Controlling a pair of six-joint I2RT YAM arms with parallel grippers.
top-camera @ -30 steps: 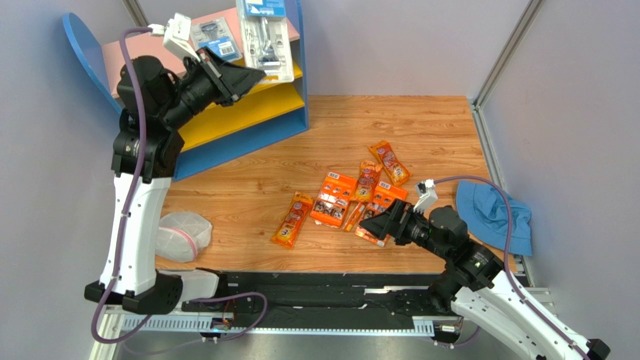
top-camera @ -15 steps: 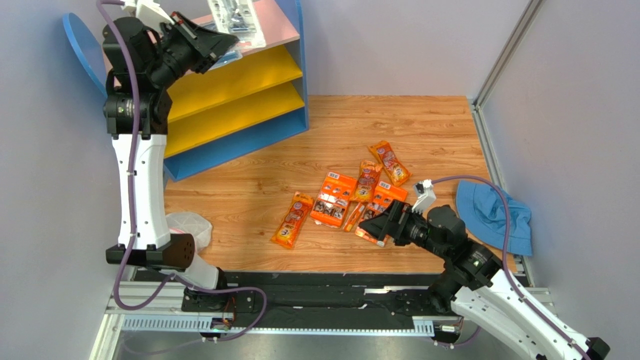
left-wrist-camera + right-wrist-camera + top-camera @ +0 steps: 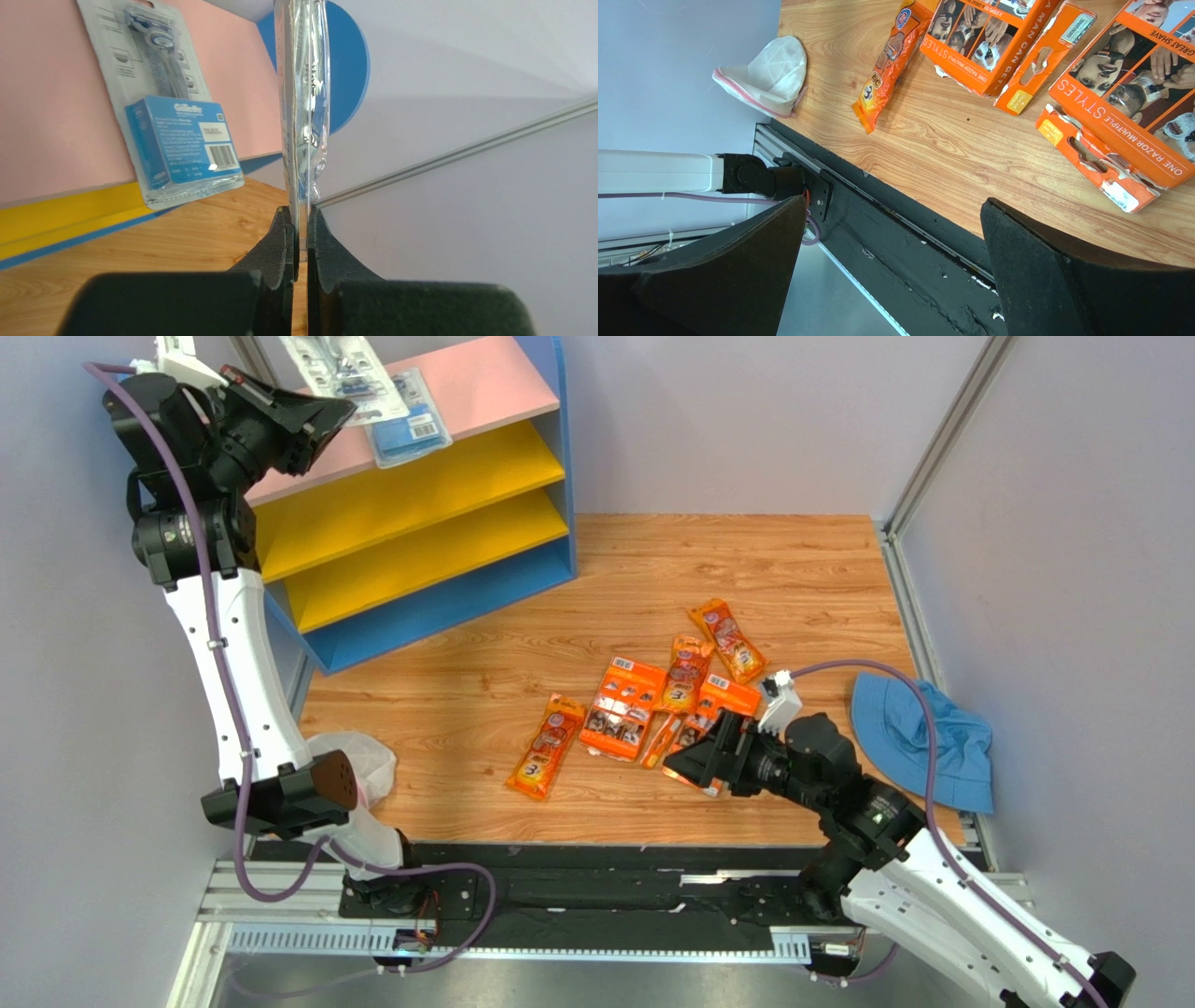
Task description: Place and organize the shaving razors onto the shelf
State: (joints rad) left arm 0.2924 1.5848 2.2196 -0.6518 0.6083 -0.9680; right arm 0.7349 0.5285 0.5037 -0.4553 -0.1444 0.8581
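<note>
At far left the left fingers [image 3: 320,409] are pressed together on the edge of one clear blister pack [image 3: 337,360]. They hold it up by the left part of the shelf [image 3: 421,532], which has three boards, one pink on top and two yellow below. A second blister pack [image 3: 407,416] lies flat on the pink top board [image 3: 484,375], its barcode end reaching past the board's front edge. That makes two blister packs, one in the grip and one shelved. Low on the bench [image 3: 463,672] sits one white pouch [image 3: 344,763]. Mid-bench lies the orange heap, none of it on the shelf. Three small orange bags [image 3: 547,745] and two wider orange cards [image 3: 624,706] can be counted. Slimmer orange pieces wedged between the cards are hard to tell apart, and the right-hand card is partly covered by the right fingers [image 3: 699,763]. Those are spread wide with nothing between them, poised at the near edge of the heap. One blue cloth [image 3: 926,735] lies at far right. The shelf's top and the held pack are cut off by the frame. Against half a second ago, the left arm has swung further left, taking the pack with it and baring the shelved pack. The right arm has barely shifted.
</note>
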